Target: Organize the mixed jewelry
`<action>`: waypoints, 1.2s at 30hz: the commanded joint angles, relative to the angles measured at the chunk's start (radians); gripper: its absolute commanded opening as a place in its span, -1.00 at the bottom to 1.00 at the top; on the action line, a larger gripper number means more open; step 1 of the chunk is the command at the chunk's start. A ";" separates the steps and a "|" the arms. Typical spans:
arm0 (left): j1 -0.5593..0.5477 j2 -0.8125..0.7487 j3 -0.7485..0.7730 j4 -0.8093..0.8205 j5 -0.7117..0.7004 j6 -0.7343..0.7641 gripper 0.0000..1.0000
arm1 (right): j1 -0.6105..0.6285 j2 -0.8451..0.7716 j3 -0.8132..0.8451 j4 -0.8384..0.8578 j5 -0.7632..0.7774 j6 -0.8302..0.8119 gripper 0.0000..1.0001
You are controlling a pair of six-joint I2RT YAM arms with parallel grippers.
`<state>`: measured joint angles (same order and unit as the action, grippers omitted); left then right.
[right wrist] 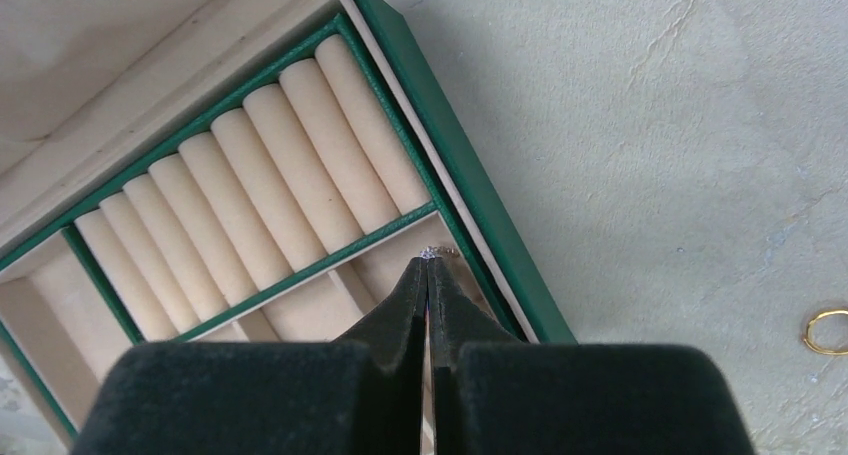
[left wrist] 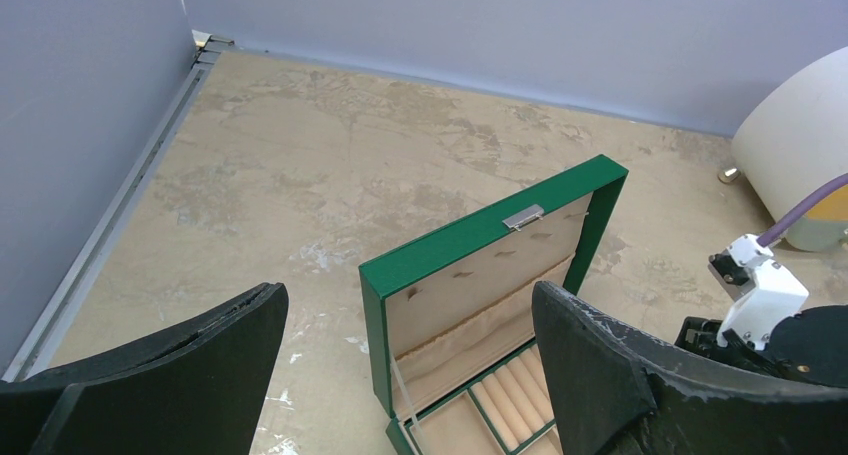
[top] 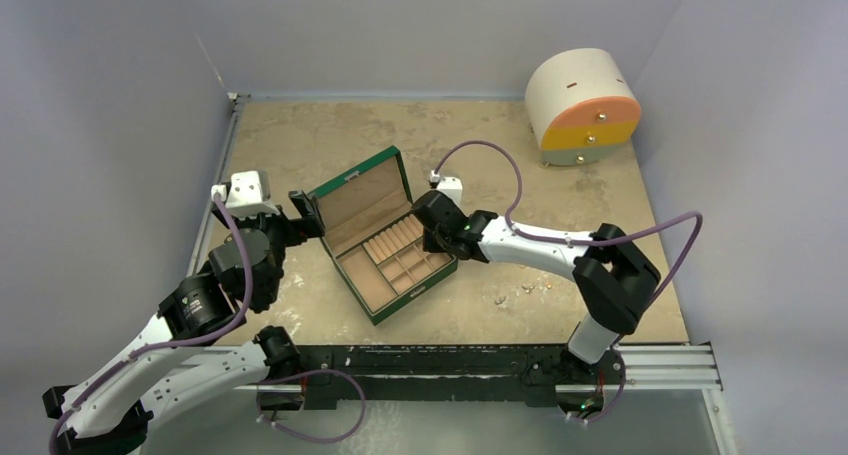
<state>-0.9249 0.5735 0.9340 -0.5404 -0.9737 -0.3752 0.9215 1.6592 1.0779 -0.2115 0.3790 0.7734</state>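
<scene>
Black padded right jaws are pressed together, tip to tip, over the open green box. A tiny glittering piece sits right at the tips; I cannot tell whether it is pinched or only lying beneath them. The tips are above a small tan compartment, just beside the divider that closes off the row of padded rolls and close to the box's green side wall. No jewelry shows among the rolls, and the other tan compartments seen from above look bare, though they are too small to be sure.

The left jaws are spread wide and hold nothing. They hang near the upright lid on the box's left side, apart from it. The lid's lining is tan, and a small silver clasp sits on its top edge.

The rest of the mixed jewelry lies on the table, right of the box: 1 gold ring in the right wrist view, and a few small specks near the right arm in the top view.

At the far right corner stands a round-topped white cabinet, with orange, yellow and pale green drawers.
</scene>
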 commanded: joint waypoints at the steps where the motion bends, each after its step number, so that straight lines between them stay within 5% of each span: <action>1: 0.003 -0.008 0.002 0.028 -0.002 -0.002 0.85 | -0.007 0.020 0.049 0.019 -0.008 0.004 -1.00; 9: 0.003 -0.008 0.002 0.028 -0.003 -0.002 0.84 | -0.007 -0.004 0.042 0.009 -0.026 0.015 -0.60; 20: 0.002 -0.007 0.001 0.028 -0.005 -0.002 0.85 | -0.007 -0.213 -0.003 -0.085 0.010 0.035 -0.48; 36: 0.002 0.004 0.002 0.029 -0.001 -0.001 0.85 | -0.009 -0.600 -0.317 -0.401 0.147 0.273 -0.37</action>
<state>-0.9249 0.5739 0.9340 -0.5404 -0.9741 -0.3748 0.9150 1.0939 0.8078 -0.5247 0.4900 0.9474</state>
